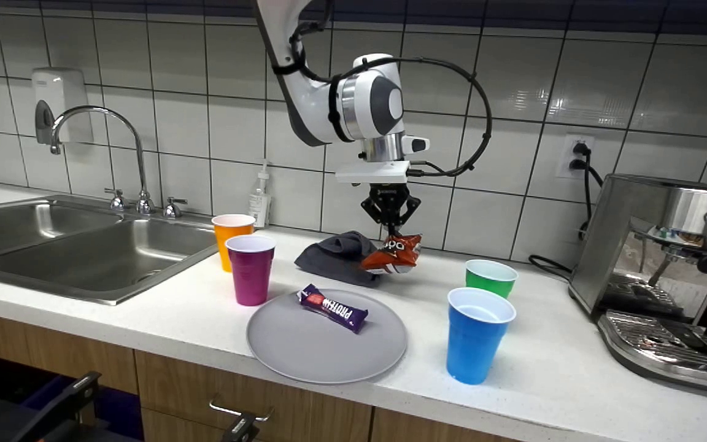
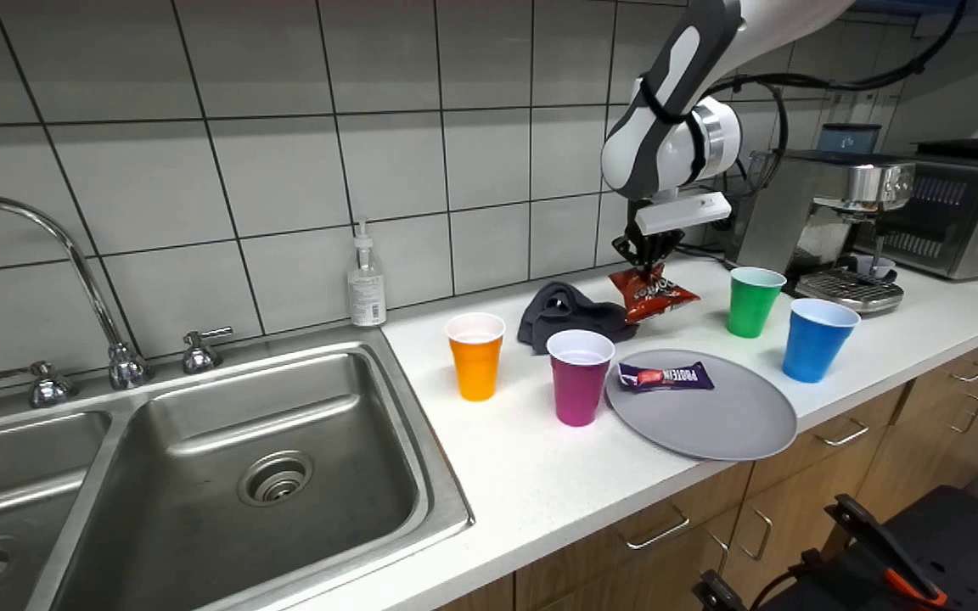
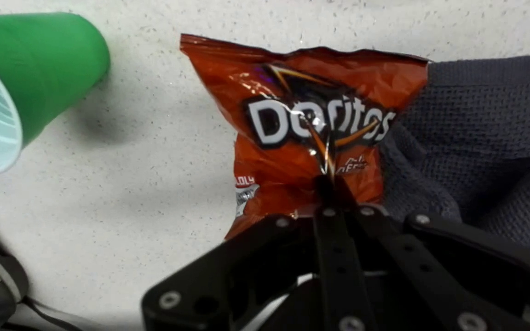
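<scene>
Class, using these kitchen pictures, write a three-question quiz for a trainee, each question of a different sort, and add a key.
1. Choose: the gripper is closed on a) the dark towel, b) the Doritos bag, c) the soap bottle.
2. True or false: the protein bar lies on the gray plate.
3. Fill in: the cup nearest the sink is ___.

Key: 1. b; 2. true; 3. orange.

We see a glossy plastic-film Doritos bag (image 3: 292, 128), a rough-woven cloth towel (image 3: 490, 133), a matt plate (image 1: 323, 350) and a satin-metal sink (image 2: 200, 416).
</scene>
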You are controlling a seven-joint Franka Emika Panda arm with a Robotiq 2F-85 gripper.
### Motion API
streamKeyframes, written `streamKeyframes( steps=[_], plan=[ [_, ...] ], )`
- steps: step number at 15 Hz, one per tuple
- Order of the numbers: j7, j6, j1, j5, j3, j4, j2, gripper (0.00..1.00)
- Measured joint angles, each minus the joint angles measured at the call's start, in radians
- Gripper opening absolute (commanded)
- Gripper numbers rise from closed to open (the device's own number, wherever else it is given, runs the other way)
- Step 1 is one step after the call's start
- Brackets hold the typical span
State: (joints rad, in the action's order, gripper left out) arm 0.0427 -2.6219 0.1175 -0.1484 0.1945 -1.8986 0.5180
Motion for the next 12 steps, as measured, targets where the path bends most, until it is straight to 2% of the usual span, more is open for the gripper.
streamKeyframes(
  steps=[12],
  plan=[
    [0.061, 0.057, 0.02, 0.051, 0.018, 0.249, 0.191, 0.0]
  ],
)
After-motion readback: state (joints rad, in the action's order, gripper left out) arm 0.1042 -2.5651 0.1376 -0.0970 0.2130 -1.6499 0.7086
